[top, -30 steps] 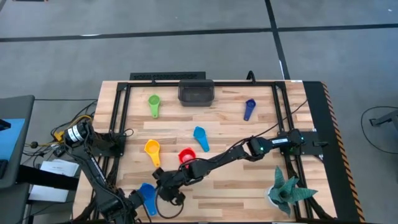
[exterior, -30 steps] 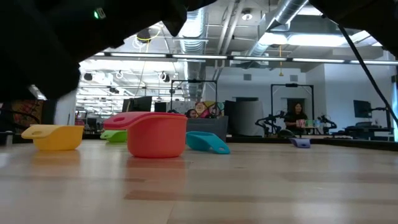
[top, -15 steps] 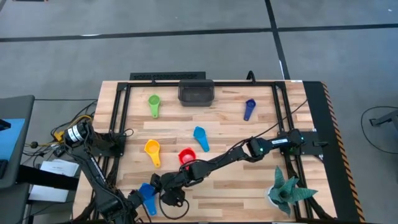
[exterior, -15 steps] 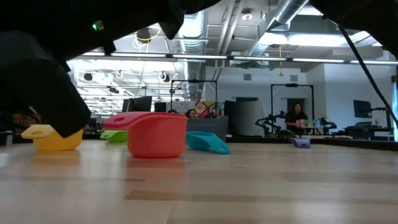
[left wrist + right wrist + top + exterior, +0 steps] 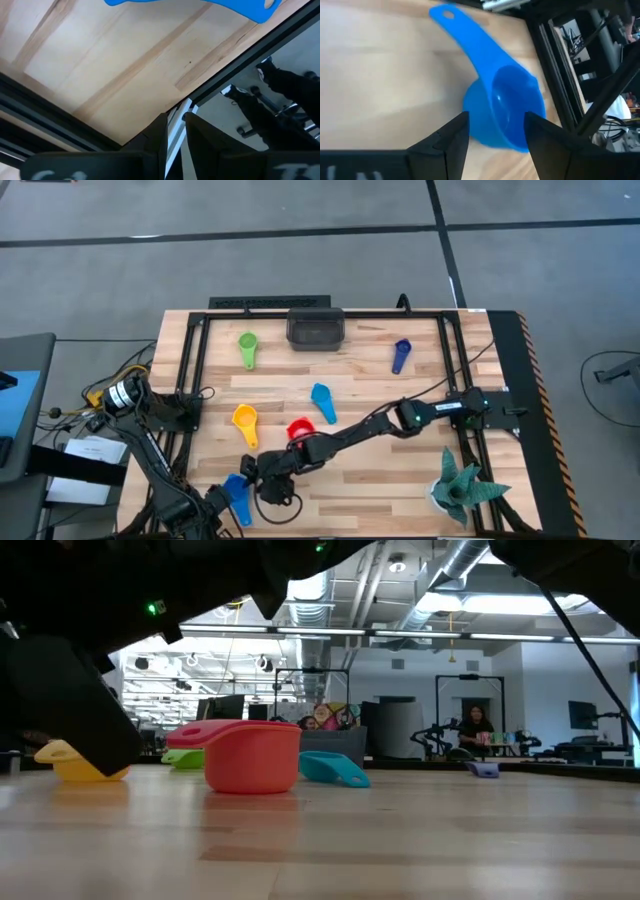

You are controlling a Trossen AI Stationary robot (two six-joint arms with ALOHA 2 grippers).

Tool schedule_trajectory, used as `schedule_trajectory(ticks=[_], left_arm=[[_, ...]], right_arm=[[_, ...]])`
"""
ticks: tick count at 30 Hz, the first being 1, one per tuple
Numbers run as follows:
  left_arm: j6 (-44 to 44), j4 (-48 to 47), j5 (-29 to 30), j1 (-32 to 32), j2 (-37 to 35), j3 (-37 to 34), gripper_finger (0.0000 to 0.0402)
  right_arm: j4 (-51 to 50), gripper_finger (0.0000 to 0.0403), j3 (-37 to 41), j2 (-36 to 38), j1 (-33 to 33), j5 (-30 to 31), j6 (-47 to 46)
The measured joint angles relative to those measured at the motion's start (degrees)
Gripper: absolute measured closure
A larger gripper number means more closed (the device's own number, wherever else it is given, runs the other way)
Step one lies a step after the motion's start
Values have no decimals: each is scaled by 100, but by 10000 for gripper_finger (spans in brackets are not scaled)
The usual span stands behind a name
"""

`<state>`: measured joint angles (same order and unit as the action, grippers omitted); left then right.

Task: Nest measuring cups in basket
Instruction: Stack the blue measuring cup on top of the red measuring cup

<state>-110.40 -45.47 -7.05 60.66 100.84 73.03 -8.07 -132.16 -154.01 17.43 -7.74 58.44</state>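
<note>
Royal blue cup (image 5: 502,112): on the table near its front-left corner, bowl lying straight ahead of the right jaws and partly between the two finger tips, handle pointing away from them; not gripped, no contact visible.
Right gripper (image 5: 252,472): stretched low across the table to the front-left, jaws about half open and released, one finger either side of the royal blue bowl (seen from the wrist).
Left gripper (image 5: 175,131): parked at the front-left table edge, jaws drawn nearly together with only a thin gap, grasping nothing; part of the royal blue cup shows just ahead of them.
Red cup (image 5: 250,755): upright, just behind the right jaws, beside the right forearm.
Yellow cup (image 5: 245,421): a little beyond the right jaws, towards the table's middle-left (half hidden behind a dark finger in the low view).
Light blue cup (image 5: 322,401): past the red one, further from the right jaws.
Green cup (image 5: 247,347): well apart, at the far left.
Dark blue cup (image 5: 401,354): well apart, at the far right.
Basket (image 5: 315,328): far edge of the table, centre, well away from both sets of jaws.
Teal spiky plant (image 5: 462,486): front-right corner, far from both jaws.
</note>
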Motion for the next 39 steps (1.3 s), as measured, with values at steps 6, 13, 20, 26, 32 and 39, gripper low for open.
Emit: schedule_trajectory(ticks=[6,13,20,26,32,39], left_arm=[[-47,0,-33,-4,0,0,345],[-97,0,-74,-9,0,0,345],[-132,6,-75,-28,0,-2,345],[-175,85,-79,-28,0,-2,345],[-175,144,-79,-28,0,-2,345],[-175,142,-79,-28,-1,-2,345]], right_arm=[[-143,198,0,0,-53,-162,316],[-295,204,0,0,-9,-296,593],[-495,214,0,0,-4,-291,616],[-499,225,0,0,49,-232,612],[-578,234,0,0,194,142,667],[-620,247,0,0,241,183,934]])
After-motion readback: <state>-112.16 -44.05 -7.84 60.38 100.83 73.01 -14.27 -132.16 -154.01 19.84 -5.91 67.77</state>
